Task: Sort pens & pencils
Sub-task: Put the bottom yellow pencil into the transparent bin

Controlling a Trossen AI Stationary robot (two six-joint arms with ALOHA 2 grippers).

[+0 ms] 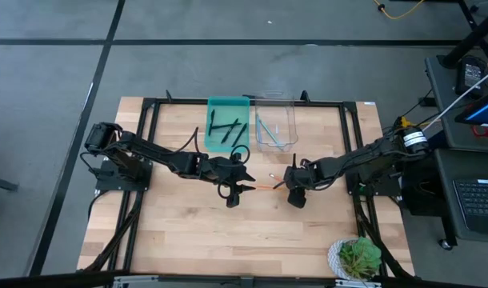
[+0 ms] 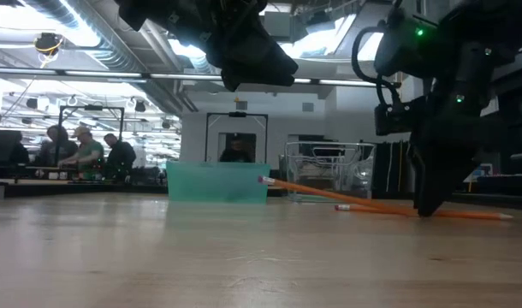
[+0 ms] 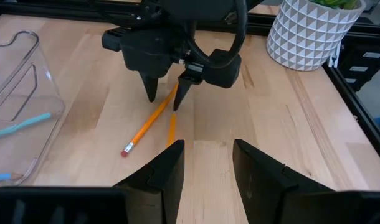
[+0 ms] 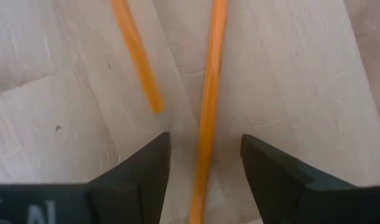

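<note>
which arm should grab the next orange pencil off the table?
Right. The right end effector is already down at the table, open, with one orange pencil running between its fingers. The left end effector hangs open beside the pair, above the table.

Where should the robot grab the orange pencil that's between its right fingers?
Probably mid-shaft, from straight above. The orange pencil lies flat on the table, running lengthwise between the right gripper's open fingers, so closing across its thin width should pinch it. A second orange pencil lies close beside.
</note>
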